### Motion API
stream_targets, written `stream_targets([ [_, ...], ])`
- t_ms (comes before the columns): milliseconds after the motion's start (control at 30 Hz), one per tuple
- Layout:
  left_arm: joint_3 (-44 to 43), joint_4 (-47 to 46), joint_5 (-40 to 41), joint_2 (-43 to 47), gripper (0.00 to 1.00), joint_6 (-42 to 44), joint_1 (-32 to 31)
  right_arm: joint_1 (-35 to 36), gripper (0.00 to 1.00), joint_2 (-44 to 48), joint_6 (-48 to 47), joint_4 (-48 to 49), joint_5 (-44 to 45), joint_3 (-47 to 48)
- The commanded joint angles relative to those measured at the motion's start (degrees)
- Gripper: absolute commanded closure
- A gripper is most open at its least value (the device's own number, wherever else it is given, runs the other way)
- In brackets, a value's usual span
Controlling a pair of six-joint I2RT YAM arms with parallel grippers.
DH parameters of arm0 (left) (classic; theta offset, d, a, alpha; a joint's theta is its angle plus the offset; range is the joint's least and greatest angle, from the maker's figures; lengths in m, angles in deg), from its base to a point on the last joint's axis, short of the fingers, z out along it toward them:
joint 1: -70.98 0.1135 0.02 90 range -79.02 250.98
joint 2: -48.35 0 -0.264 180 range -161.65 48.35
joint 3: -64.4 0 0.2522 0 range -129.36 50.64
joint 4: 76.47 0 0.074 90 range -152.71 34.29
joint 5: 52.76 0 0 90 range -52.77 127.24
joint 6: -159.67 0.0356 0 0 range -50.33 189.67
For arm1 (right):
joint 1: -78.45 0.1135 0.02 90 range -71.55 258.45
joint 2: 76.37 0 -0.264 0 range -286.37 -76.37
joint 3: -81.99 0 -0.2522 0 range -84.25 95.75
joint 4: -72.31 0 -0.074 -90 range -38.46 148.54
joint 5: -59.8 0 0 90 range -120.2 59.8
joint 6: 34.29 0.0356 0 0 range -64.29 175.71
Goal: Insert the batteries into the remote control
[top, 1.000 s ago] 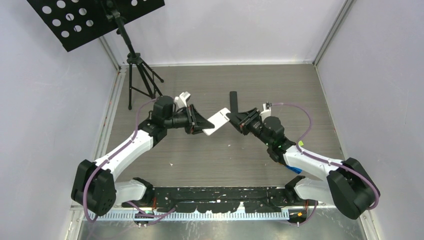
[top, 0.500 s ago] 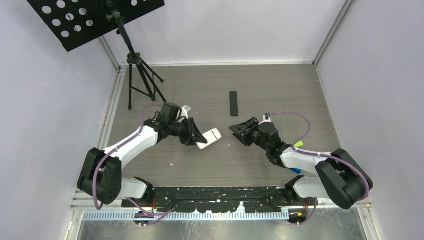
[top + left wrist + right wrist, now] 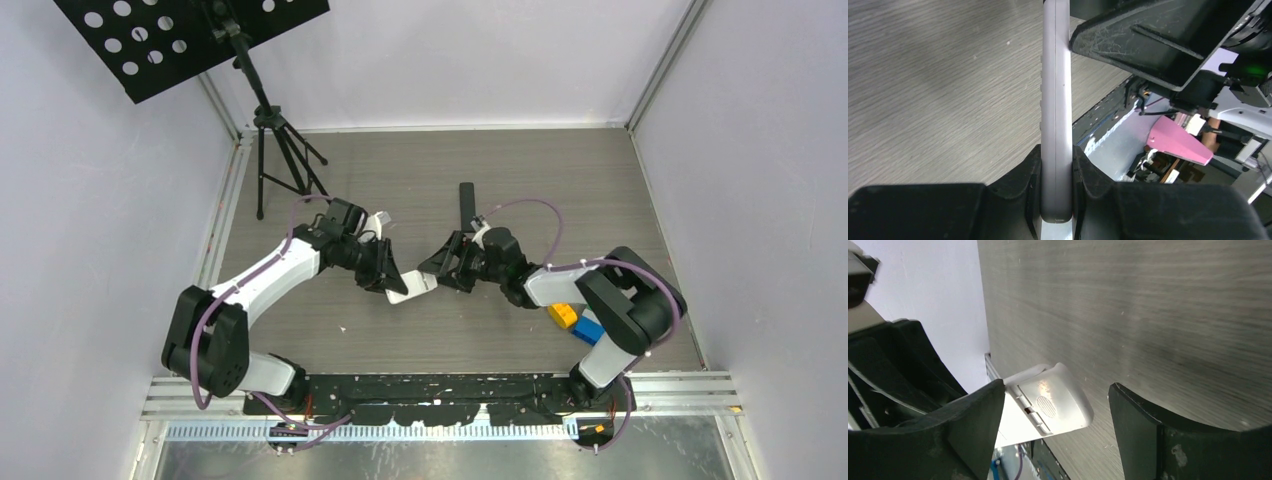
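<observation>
Now your left hand (image 3: 388, 276) sits clamped on the white remote control (image 3: 414, 288) at mid-frame; your right hand (image 3: 443, 268) gapes wide beside its free end, holding nothing.

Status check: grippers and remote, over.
Left gripper shut on remote. Right gripper open beside remote's free end. No batteries in view. No obstruction seen.

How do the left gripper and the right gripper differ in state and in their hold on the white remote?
The left gripper is shut, while the right gripper stands wide open. The left gripper clamps the white remote by one end; the right gripper only sits beside the other end without gripping it. Both are black, two-fingered and face the same remote.
</observation>
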Motion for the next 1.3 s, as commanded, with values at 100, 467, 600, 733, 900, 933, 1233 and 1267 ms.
stream_targets([
  [100,-5.61,8.83,-3.84,2.34,1.00,9.38,0.14,1.21,0.19,-5.41,-0.55,17.35,-8.21,-1.20],
  [467,-7.34,13.81,-4.96,2.64,1.00,11.16,4.84,1.17,0.36,-11.91,6.26,44.58,-14.33,-8.50],
  [600,-7.43,15.01,-2.72,2.30,1.00,11.34,7.33,1.16,0.44,-12.73,6.78,46.51,-13.02,-9.13],
  [733,-6.76,13.93,-3.95,1.23,1.00,10.88,7.58,1.17,0.56,-11.66,5.72,46.33,-12.22,-9.05],
  [900,-6.78,13.62,-5.74,0.41,1.00,11.06,7.53,1.17,0.49,-11.40,2.93,39.49,-10.01,-7.48],
  [933,-7.01,13.96,-5.98,0.60,1.00,11.37,7.59,1.21,0.41,-10.93,1.96,36.29,-8.10,-7.37],
  [1233,-6.76,13.02,-13.05,1.24,1.00,11.58,7.57,1.25,0.20,-10.17,2.43,35.89,-11.03,-3.78],
  [1267,-6.79,12.89,-13.54,1.28,1.00,11.50,7.53,1.33,0.21,-10.89,5.09,38.71,-12.08,-3.27],
])
